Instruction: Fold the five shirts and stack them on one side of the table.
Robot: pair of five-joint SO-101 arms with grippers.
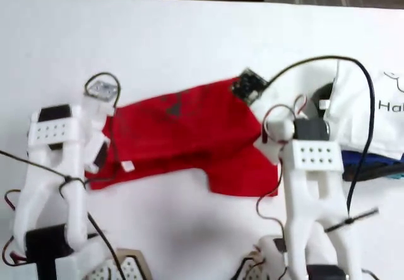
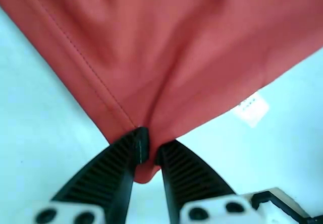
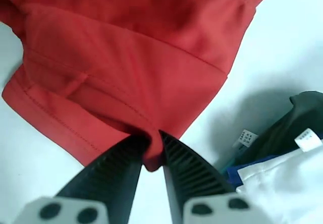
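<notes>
A red shirt point(image 1: 189, 138) lies stretched across the middle of the white table point(image 1: 189, 40), held at both ends. My left gripper point(image 2: 150, 153) is shut on a pinched corner of the red shirt point(image 2: 192, 52) at its left end; a white label point(image 2: 251, 108) hangs from the hem. My right gripper point(image 3: 153, 151) is shut on a fold of the red shirt point(image 3: 131, 47) at its right end. In the high view the left arm point(image 1: 60, 147) stands at the cloth's left edge and the right arm point(image 1: 309, 154) at its right edge.
A pile of other shirts sits at the right edge: a white one point(image 1: 372, 113) on top, blue point(image 1: 372, 166) and dark cloth under it. The same pile point(image 3: 282, 158) lies close beside my right gripper. Cables loop over both arms.
</notes>
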